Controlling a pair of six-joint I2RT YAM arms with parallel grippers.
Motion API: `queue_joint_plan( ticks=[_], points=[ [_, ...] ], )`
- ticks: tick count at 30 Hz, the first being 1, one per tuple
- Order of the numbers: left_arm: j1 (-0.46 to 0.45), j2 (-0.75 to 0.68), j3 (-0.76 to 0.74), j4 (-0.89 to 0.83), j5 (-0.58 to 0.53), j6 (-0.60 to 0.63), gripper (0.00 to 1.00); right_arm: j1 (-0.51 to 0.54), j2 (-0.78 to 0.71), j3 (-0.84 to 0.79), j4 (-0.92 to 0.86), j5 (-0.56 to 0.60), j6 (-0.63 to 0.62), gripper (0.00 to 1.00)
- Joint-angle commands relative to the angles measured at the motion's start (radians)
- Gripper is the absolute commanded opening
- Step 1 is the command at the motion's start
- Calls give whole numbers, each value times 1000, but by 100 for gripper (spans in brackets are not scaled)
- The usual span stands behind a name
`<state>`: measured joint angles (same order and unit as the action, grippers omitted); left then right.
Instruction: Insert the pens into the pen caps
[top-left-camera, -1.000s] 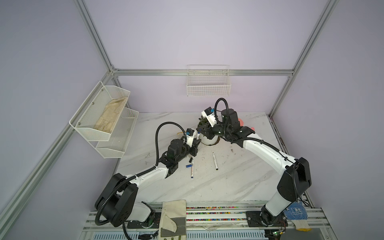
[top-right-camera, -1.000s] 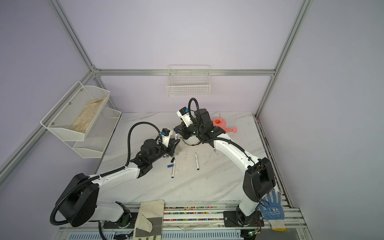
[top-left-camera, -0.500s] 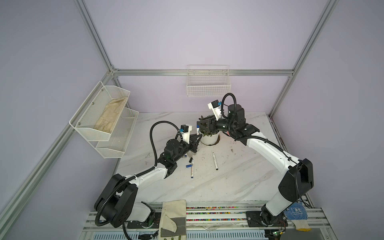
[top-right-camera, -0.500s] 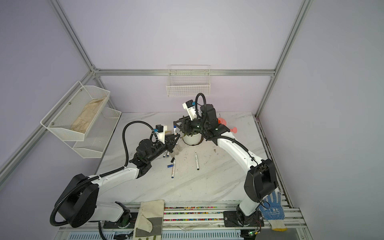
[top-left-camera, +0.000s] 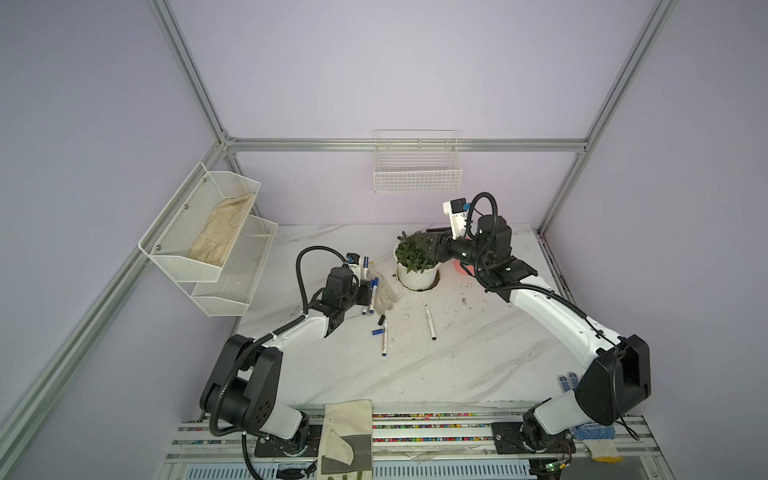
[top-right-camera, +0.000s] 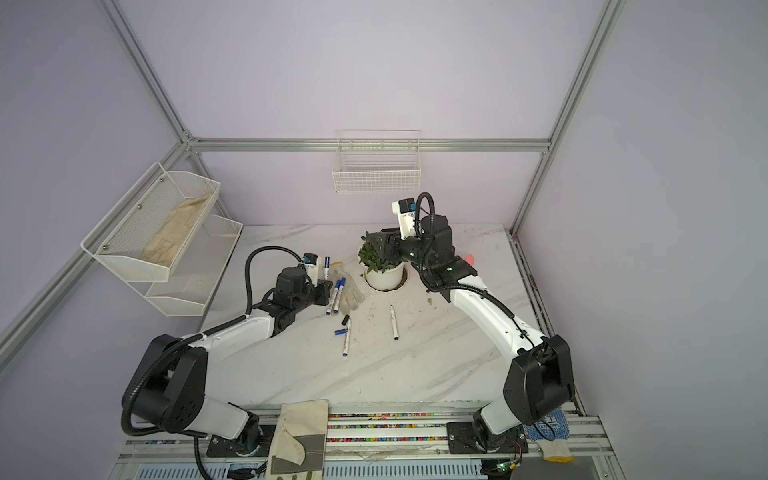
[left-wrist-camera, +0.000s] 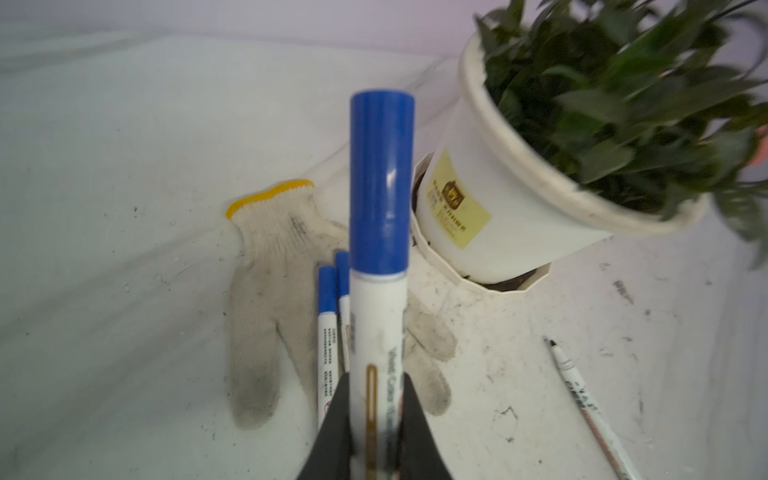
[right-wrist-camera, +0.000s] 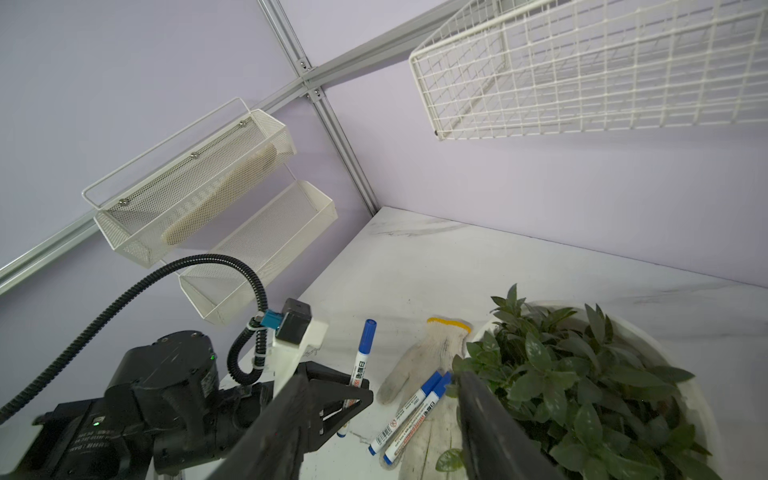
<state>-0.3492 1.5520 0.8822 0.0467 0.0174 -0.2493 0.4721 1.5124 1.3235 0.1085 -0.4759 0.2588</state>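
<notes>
Left wrist view showed my left pincer (left-wrist-camera: 376, 380) pinching a white pen (left-wrist-camera: 377, 320) by its barrel, and the pen stood up from between the fingers (left-wrist-camera: 332, 415) with its blue cap (left-wrist-camera: 382, 178) already on. Behind it two capped pens (left-wrist-camera: 327, 316) lay side by side on a dirty knitted glove (left-wrist-camera: 266, 299). Beyond the glove stood a white plant pot (left-wrist-camera: 490, 208) on the marble table (left-wrist-camera: 124, 166). Apart from these lay an uncapped pen with a black tip (left-wrist-camera: 579, 395).

In the right wrist view my right pincer (right-wrist-camera: 383, 375) was spread, with nothing between the jaws. One finger (right-wrist-camera: 486, 424) was just in front of the plant's leaves. Past the fingers lay the glove with the two capped pens, and farther the left arm with its pen upright.

In both top views the thing nearest to the front edge was a second uncapped pen (top-left-camera: 385, 338), with a blue end plug. A loose blue cap (top-left-camera: 377, 332) lay just beside its barrel and a loose black cap (top-left-camera: 381, 320) just beside its far end; whether they touched it I could not tell. The black-tipped pen lay near, on the right. Farther back was the left pincer with its pen, then the right pincer above the plant. On the back wall hung a white wire basket (top-left-camera: 417, 183).
</notes>
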Motion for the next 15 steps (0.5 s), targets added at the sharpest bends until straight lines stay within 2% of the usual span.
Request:
queue_joint_plan(
  ticks=[1, 11, 15],
  points=[
    [35, 62, 158, -174, -34, 88, 0, 2, -1, -5, -5, 33, 11, 58],
    [65, 243, 311, -249, -17, 112, 0, 2, -11, -21, -45, 73, -5, 58],
    [69, 287, 350, -263, -23, 106, 7, 1, -16, -20, -62, 85, -19, 57]
  ],
)
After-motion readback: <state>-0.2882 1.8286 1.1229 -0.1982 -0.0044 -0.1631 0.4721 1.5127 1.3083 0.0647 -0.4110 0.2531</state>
